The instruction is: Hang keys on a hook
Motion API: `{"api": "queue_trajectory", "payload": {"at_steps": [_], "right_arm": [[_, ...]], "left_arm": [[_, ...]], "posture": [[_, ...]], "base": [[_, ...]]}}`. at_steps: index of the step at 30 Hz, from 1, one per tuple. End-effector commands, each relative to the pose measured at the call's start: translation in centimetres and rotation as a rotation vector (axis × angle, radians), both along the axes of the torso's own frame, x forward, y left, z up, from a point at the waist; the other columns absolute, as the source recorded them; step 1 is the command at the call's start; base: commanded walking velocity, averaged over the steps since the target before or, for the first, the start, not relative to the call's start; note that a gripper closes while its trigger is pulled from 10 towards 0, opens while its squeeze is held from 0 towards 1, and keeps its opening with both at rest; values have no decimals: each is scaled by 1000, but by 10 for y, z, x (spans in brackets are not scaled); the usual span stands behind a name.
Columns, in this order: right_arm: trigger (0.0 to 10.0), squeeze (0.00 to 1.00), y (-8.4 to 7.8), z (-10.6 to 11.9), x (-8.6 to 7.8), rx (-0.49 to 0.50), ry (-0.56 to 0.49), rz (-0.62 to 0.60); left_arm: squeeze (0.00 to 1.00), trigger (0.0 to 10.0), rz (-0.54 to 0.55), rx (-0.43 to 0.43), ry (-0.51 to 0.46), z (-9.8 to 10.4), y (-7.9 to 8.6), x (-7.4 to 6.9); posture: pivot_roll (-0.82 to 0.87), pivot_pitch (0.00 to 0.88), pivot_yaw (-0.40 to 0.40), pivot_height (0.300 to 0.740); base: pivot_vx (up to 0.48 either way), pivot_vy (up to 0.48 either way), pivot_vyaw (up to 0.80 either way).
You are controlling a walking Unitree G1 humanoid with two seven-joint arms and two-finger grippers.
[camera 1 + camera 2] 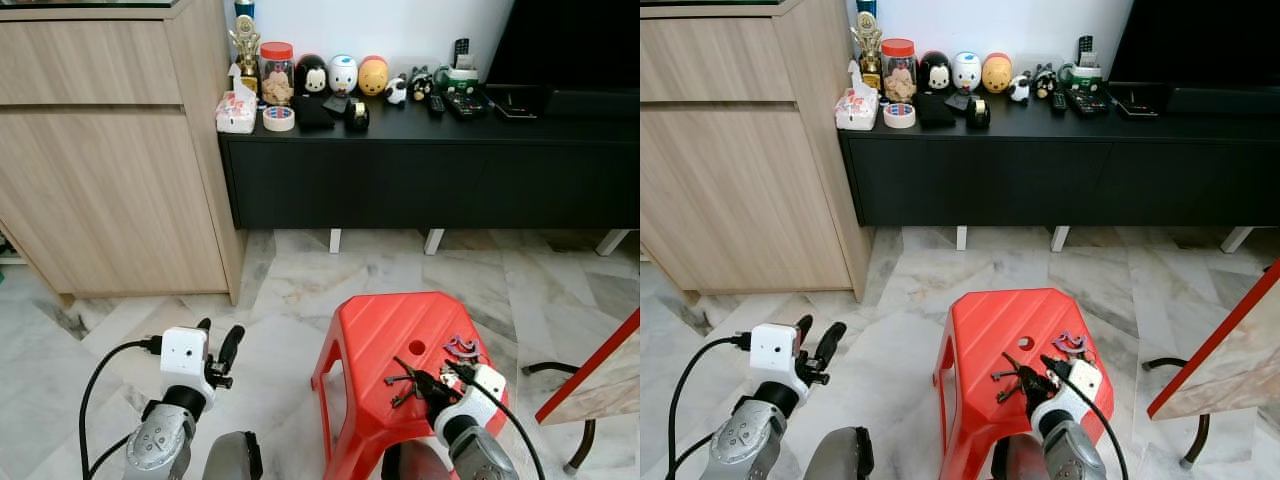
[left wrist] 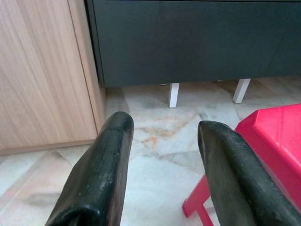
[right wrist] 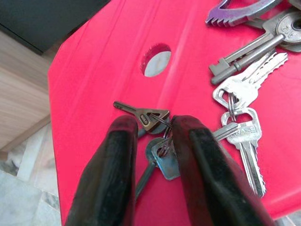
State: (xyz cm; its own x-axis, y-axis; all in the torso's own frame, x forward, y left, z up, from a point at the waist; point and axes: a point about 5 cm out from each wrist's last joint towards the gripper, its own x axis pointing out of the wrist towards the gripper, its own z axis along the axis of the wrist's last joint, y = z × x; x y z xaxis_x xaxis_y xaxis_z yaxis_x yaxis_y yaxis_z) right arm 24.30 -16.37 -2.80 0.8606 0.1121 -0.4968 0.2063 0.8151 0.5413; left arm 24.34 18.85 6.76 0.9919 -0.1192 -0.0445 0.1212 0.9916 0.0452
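A red plastic stool (image 1: pixel 375 325) stands on the marble floor in front of me. On its seat lies a small bunch of dark keys (image 3: pixel 146 116). My right gripper (image 3: pixel 154 129) reaches low over the seat, its fingers parted around that bunch. A second bunch of silver keys (image 3: pixel 244 89) with a purple clip (image 1: pixel 462 347) lies on the seat just beyond, apart from the fingers. To the left of the stool my left gripper (image 1: pixel 218 348) is raised over the floor, open, holding nothing.
A long black console (image 1: pixel 430 170) along the far wall carries jars, toy figures and remotes. A tall wooden cabinet (image 1: pixel 110 160) stands at the left. A red-edged board (image 1: pixel 595 385) leans in at the right, over a dark metal leg on the floor.
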Motion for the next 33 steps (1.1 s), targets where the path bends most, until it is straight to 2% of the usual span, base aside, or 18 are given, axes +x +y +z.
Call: {"api": "queue_trajectory", "payload": {"at_steps": [1, 8, 9, 18, 19, 20, 23, 29, 33], "right_arm": [[0, 0, 0, 2, 3, -9, -12, 6], [0, 0, 0, 3, 4, -16, -19, 13], [10000, 0, 1, 3, 5, -25, -20, 19], [10000, 0, -1, 3, 5, -26, -18, 10], [10000, 431, -1, 3, 5, -28, -18, 9], [10000, 1000, -2, 3, 4, -31, -18, 7], [10000, 1000, -2, 3, 4, -35, -20, 6], [10000, 1000, -4, 13, 9, -2, -98, -26], [10000, 1000, -3, 13, 8, -1, -103, -30]], "left_arm": [[0, 10000, -9, 22, 1, 0, -1, 2], [0, 10000, -9, 24, 3, 0, -1, 2], [0, 10000, -9, 25, 3, 0, -1, 2], [0, 10000, -6, 29, 5, 0, -1, 2], [0, 10000, -6, 30, 5, -1, -1, 2], [0, 10000, -5, 30, 5, -1, 0, 2], [0, 10000, -5, 31, 5, -1, -1, 2], [0, 10000, -4, 31, 5, 0, 0, 2], [0, 10000, -4, 31, 6, -1, 0, 2]], "posture": [[87, 0, -63, 586], [88, 0, -63, 586], [88, 0, -63, 586], [89, 0, -64, 586], [89, 0, -64, 586], [89, 0, -64, 586], [89, 0, -64, 586], [88, 0, -64, 586], [88, 0, -65, 586]], "base": [[0, 0, 0], [0, 0, 0], [0, 0, 0], [0, 0, 0], [0, 0, 0], [0, 0, 0], [0, 0, 0], [0, 0, 0], [0, 0, 0]]}}
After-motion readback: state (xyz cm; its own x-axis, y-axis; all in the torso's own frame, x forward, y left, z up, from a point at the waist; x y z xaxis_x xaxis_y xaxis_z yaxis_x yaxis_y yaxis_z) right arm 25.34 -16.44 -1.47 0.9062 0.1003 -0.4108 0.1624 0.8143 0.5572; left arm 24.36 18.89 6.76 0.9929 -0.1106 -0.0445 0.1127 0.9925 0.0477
